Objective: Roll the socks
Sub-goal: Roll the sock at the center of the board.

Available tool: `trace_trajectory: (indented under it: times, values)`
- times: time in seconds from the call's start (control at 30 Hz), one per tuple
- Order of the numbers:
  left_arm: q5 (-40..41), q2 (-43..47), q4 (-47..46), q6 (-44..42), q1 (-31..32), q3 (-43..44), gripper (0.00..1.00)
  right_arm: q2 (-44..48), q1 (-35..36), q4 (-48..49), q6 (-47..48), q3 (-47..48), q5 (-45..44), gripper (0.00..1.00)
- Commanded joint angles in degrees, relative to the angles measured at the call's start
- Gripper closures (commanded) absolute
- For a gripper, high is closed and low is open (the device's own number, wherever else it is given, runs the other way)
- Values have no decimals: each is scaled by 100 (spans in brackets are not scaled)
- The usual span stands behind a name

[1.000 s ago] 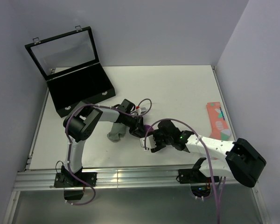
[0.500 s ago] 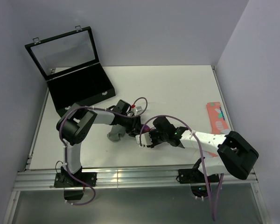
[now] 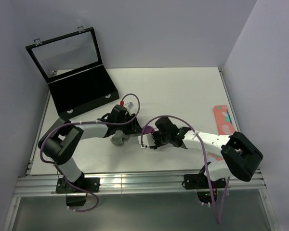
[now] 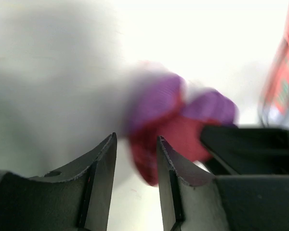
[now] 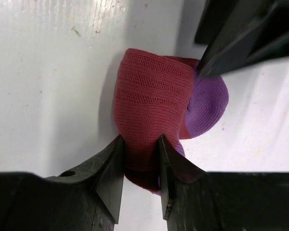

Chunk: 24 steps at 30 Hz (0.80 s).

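Observation:
The magenta-red sock (image 5: 151,96) lies rolled into a tight bundle on the white table, with its purple heel (image 5: 207,108) showing at one end. My right gripper (image 5: 140,140) is shut on the near end of this roll. My left gripper (image 4: 136,139) is open with nothing between its fingers, and the roll (image 4: 168,130) shows blurred just beyond them. The grey sock (image 3: 118,139) lies crumpled under the left wrist and fills the left of the left wrist view (image 4: 48,86). From above, the two grippers (image 3: 133,128) (image 3: 148,140) nearly meet and leave the roll's purple part showing between them.
An open black case (image 3: 82,91) with a glass lid (image 3: 65,50) stands at the back left. A salmon-pink patterned sock (image 3: 223,121) lies flat at the right edge. Purple cables (image 3: 135,103) loop above both wrists.
My left gripper has opened and drawn back to the left. My right gripper has closed on the magenta roll.

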<state>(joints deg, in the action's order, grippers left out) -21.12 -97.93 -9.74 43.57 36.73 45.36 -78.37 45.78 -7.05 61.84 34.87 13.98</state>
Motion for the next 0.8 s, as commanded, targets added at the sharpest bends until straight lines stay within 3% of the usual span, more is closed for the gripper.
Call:
trace_trajectory:
  times: [0.0, 0.33, 0.5, 0.77]
  values:
    - [1497, 362, -387, 344, -87, -422, 57, -152, -86, -1149, -225, 186, 105, 81]
    - [2138, 1671, -1740, 688, 220, -1906, 56, -785, -490, -2414, -190, 1135, 808, 82]
    - [2779, 2408, -2164, 284, 773, -2312, 56, -1540, -859, -3643, 29, 2171, 1300, 83]
    - [2806, 2814, -2165, -585, 1204, -2392, 55, -2928, -1519, -5384, 425, 3868, 1968, 83]
